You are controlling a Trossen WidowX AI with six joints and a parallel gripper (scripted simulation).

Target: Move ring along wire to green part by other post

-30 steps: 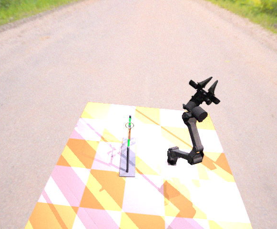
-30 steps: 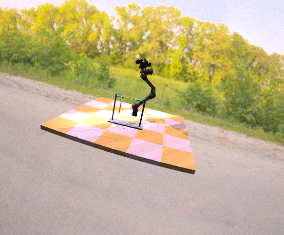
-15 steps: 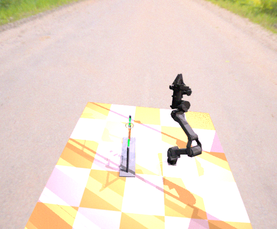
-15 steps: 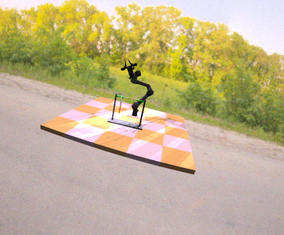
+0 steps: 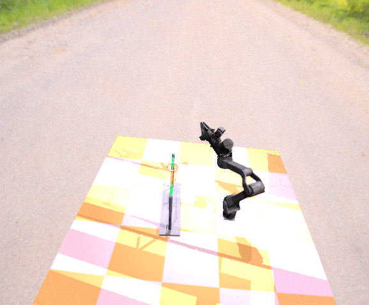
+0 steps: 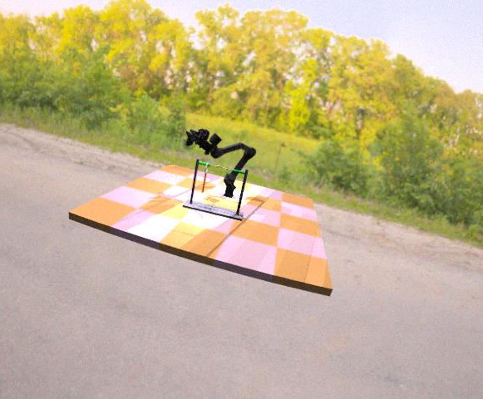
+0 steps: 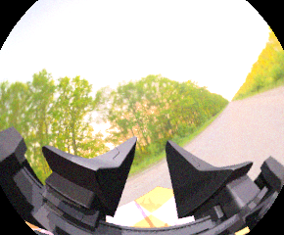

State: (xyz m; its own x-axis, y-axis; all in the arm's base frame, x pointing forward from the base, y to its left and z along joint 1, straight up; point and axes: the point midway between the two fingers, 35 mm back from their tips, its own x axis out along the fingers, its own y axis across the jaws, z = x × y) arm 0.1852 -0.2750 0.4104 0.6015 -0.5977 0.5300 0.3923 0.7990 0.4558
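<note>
The ring (image 5: 167, 168) (image 6: 207, 166) hangs around the wire on the green part (image 5: 173, 159) (image 6: 201, 163) beside the far post (image 5: 173, 154), which is the left post (image 6: 194, 182) in the exterior view. Its orange handle (image 5: 172, 178) (image 6: 204, 182) hangs down below the wire. The other green part (image 5: 171, 190) (image 6: 239, 171) adjoins the near post (image 5: 170, 213) (image 6: 242, 193). The thin grey part (image 6: 222, 166) runs between them. My gripper (image 5: 202, 124) (image 6: 187, 138) (image 7: 152, 143) is partly open and empty, raised above and away from the ring. The ring and handle are not in the wrist view.
The posts stand on a grey base plate (image 5: 175, 226) (image 6: 211, 209) on the checkered table (image 5: 190, 259) (image 6: 258, 258). The arm base (image 5: 229, 208) (image 6: 229, 189) stands beside the wire frame, behind it in the exterior view.
</note>
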